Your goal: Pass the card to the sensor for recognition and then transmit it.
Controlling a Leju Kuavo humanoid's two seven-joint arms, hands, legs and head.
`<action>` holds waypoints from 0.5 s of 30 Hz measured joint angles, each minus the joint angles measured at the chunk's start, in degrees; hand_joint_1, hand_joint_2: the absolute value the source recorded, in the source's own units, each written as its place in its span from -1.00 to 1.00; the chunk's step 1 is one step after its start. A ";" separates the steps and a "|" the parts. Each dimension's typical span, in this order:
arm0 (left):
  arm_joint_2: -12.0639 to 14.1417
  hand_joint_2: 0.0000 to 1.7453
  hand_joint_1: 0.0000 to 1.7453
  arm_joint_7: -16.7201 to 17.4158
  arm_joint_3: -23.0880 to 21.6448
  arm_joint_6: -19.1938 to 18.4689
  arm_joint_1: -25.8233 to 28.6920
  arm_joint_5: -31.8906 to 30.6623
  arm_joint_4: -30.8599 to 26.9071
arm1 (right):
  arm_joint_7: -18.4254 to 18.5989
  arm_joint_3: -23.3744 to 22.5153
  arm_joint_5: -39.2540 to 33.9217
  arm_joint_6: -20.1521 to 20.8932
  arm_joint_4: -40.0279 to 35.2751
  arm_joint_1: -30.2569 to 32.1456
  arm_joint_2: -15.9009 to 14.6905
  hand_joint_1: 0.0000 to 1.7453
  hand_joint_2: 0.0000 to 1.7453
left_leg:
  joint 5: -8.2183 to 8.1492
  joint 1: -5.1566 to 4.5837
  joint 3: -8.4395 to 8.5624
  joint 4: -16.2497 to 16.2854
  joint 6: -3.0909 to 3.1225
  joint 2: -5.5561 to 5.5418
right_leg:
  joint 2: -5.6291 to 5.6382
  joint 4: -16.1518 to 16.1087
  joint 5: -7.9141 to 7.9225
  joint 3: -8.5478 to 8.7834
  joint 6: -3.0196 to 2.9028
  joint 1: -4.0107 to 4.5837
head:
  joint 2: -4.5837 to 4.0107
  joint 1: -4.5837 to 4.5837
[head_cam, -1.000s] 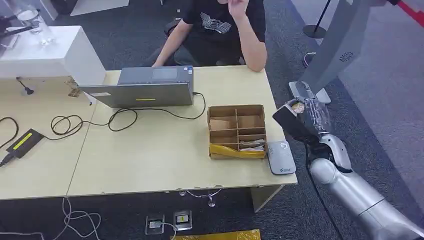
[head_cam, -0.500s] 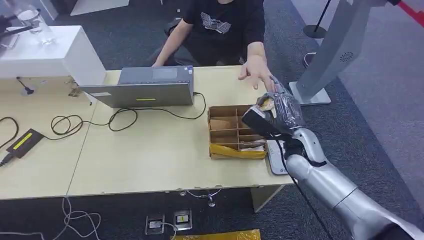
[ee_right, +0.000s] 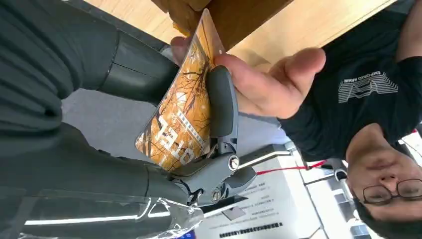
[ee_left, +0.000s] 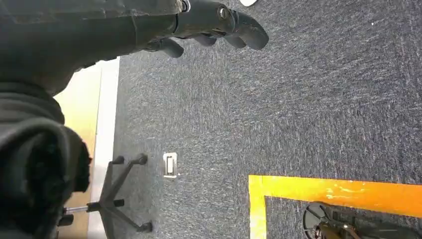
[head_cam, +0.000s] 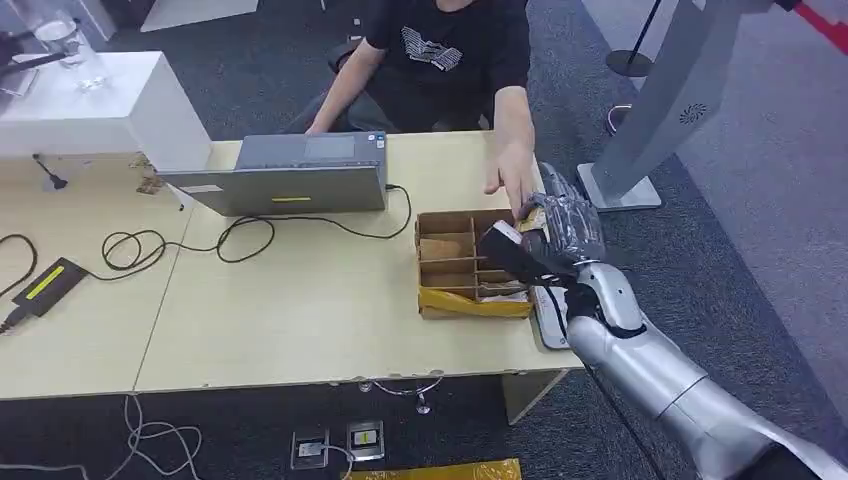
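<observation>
Desk (head_cam: 300, 320), right hand (head_cam: 560, 228) nearer person's hand (head_cam: 515, 180), holding card (ee_right: 184, 104)

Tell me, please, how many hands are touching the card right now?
2: the robot's right hand grips the orange card, and a person's hand pinches its far end above the cardboard box.

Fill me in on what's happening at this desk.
The robot's right hand grips an orange card above the divided cardboard box, beside the grey sensor pad on the table. A seated person's hand is taking hold of the card's far end. The left hand hangs over the carpet, holding nothing.
</observation>
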 joint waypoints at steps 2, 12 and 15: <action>-0.02 -1.00 -1.00 0.00 -0.22 -0.02 0.00 0.00 0.00 | 0.31 0.22 0.31 0.07 0.20 0.01 0.00 -1.00 1.00 | 0.00 0.00 0.00 0.00 0.00 0.00 | 0.05 0.00 0.00 0.00 0.00 0.00 | 0.00 0.00; -0.11 -1.00 -1.00 0.20 -0.92 0.02 0.00 0.11 0.00 | 1.64 0.59 2.14 2.36 1.16 0.03 0.02 -1.00 1.00 | 0.00 0.00 -0.01 0.00 0.00 0.00 | 0.07 0.00 0.00 0.00 0.00 0.00 | 0.00 0.02; -0.11 -1.00 -1.00 0.20 -0.94 0.11 0.00 0.48 0.00 | 1.90 0.59 2.36 4.35 1.23 0.12 0.02 -1.00 1.00 | 0.00 0.00 0.01 0.00 0.00 0.00 | 0.07 0.00 0.00 -0.01 0.00 0.00 | 0.00 0.02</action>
